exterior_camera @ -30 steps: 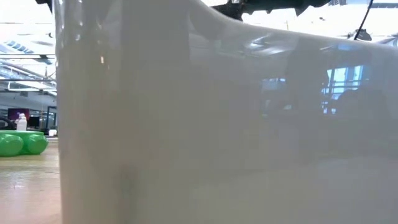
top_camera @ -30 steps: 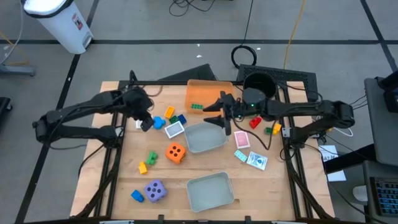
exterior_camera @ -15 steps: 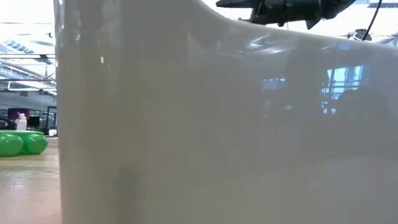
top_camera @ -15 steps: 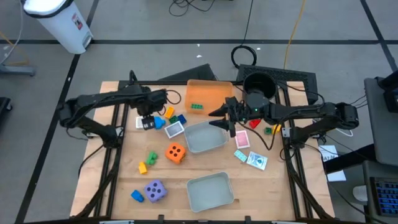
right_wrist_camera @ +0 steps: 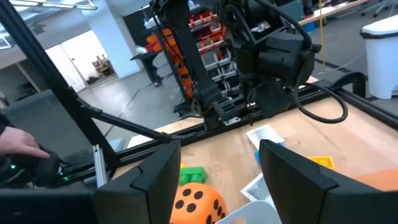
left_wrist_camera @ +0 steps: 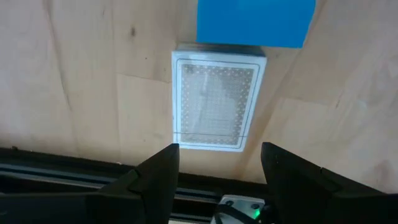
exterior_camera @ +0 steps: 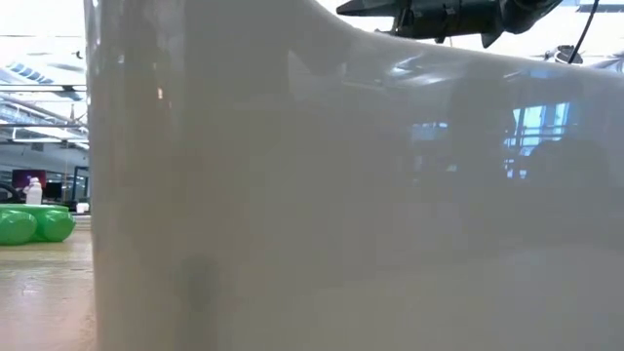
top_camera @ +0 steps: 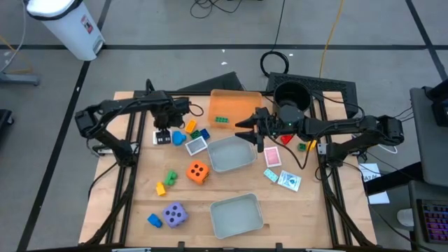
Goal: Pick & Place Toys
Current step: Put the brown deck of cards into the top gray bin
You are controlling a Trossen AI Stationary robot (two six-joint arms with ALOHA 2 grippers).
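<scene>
My left gripper (top_camera: 162,130) is open and hovers over a white playing card (left_wrist_camera: 216,106) that lies flat on the table at the far left. Its fingers stand on either side of the card's near end without touching it. A blue brick (left_wrist_camera: 255,22) lies just past the card. My right gripper (top_camera: 250,133) is open and empty, level above the far edge of a clear grey tray (top_camera: 229,155); it also shows in the low view (exterior_camera: 429,15). The orange die (top_camera: 198,171) and the purple die (top_camera: 174,214) rest on the table.
An orange tray (top_camera: 241,105) at the far side holds a green brick (top_camera: 222,120). A black pot (top_camera: 290,94) stands beside it. Bricks (top_camera: 192,131) and a white card (top_camera: 197,145) lie at centre left, more cards (top_camera: 280,171) and bricks (top_camera: 297,142) at right. A second clear tray (top_camera: 236,215) fills the low view.
My left arm has swung its elbow toward the table's far edge, and its gripper has turned above the white card, which now shows beside it. My right gripper has come down a little and gone slightly toward the table's right edge, still open.
</scene>
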